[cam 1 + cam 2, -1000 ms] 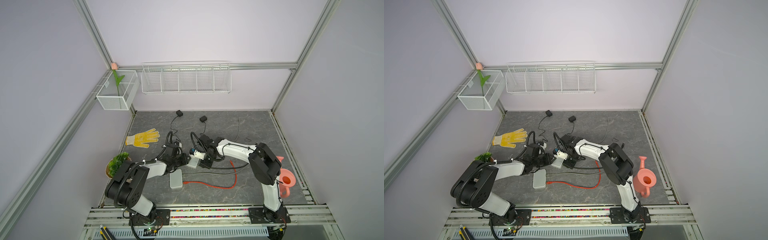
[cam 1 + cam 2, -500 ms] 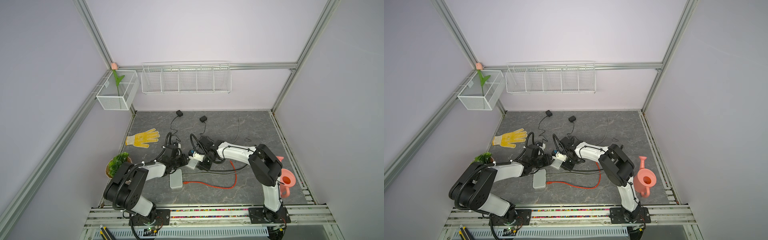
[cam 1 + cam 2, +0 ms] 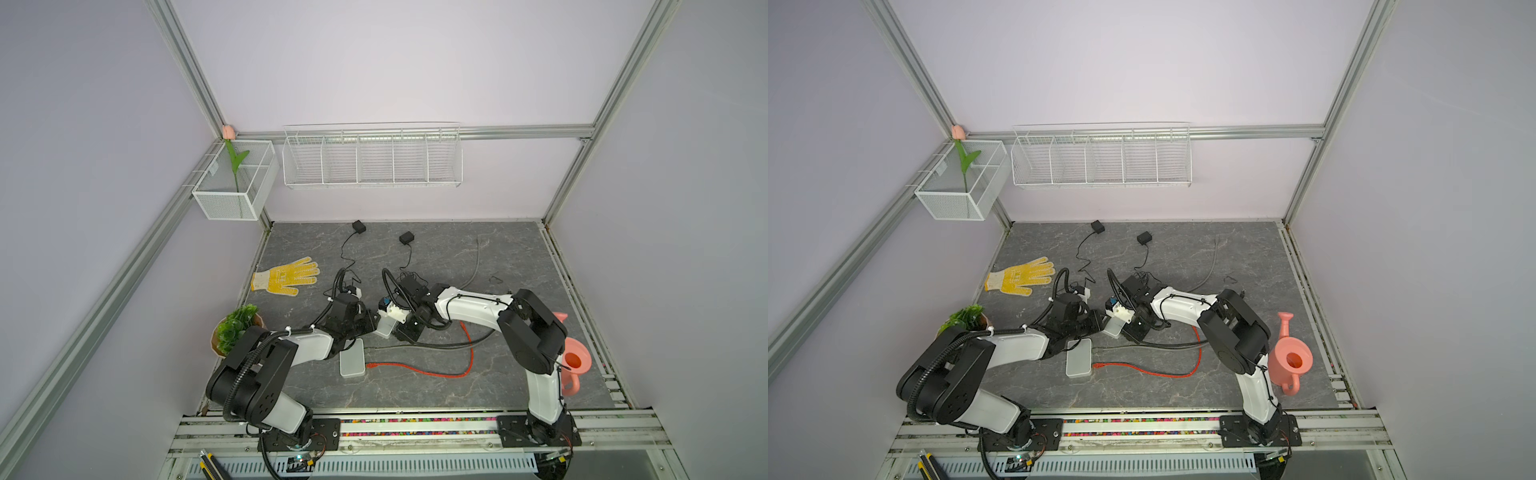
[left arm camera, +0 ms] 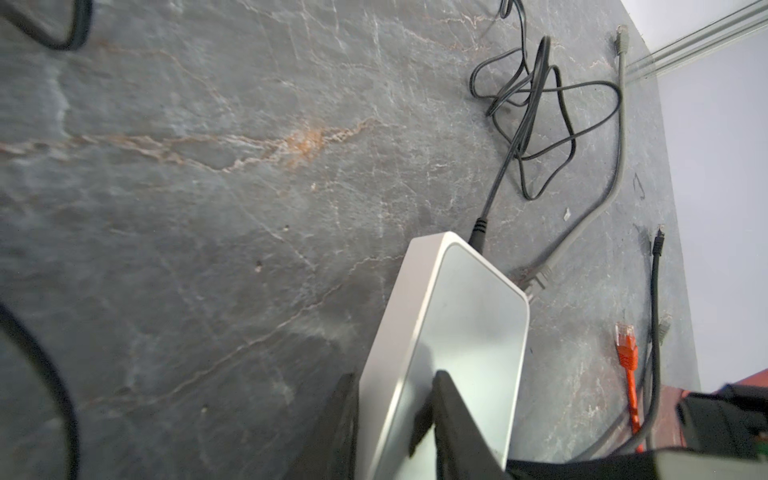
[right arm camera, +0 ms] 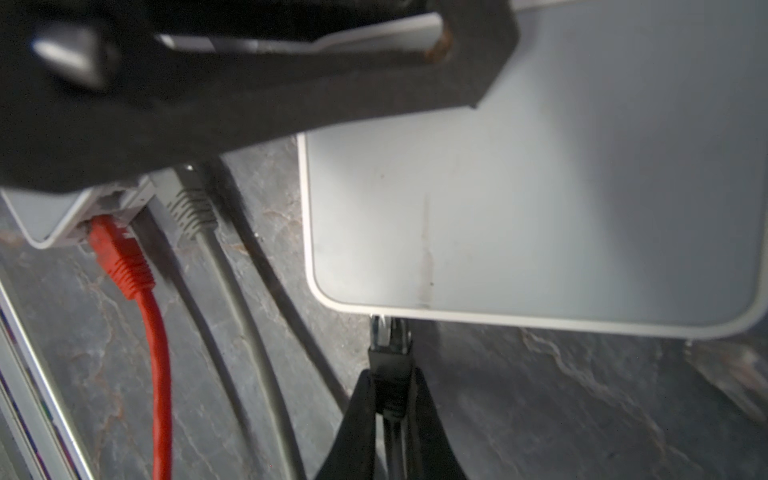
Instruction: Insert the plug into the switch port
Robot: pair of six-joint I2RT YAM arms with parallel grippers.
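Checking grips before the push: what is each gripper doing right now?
Left gripper: closed on the switch.
Right gripper: closed on the plug.

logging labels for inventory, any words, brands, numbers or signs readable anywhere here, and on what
No text can be read anywhere in these views.
white switch: the top is blank; no brand or port numbers show in either wrist view.
tag on the mesh basket: too small to read.

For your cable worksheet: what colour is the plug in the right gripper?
The plug is black; the right wrist view shows it best.
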